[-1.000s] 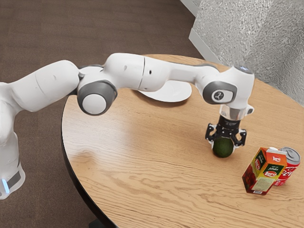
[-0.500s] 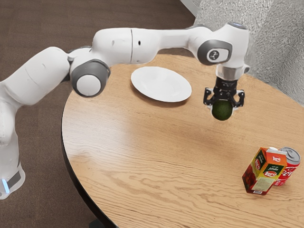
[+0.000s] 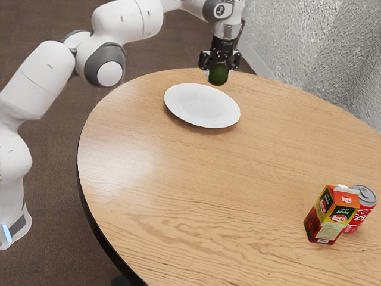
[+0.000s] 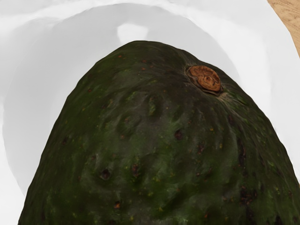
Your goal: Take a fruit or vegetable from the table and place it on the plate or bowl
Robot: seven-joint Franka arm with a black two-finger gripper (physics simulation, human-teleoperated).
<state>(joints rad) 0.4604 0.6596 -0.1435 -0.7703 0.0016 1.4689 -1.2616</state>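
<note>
A: Round wooden table point(image 3: 178, 190) well below the gripper point(image 3: 219, 69), white plate point(image 3: 202, 105) right underneath it!

B: And it's closed on a dark avocado point(image 3: 218, 74), pinched from both sides, hanging in the air over the plate.

Avocado point(image 3: 218, 74): clamped between my jaws, clear of the worktop point(image 3: 178, 190). White plate point(image 3: 196, 107): below my jaws. Juice carton point(image 3: 330, 221), red can point(image 3: 363, 205) beside it: well apart from my jaws.
</note>
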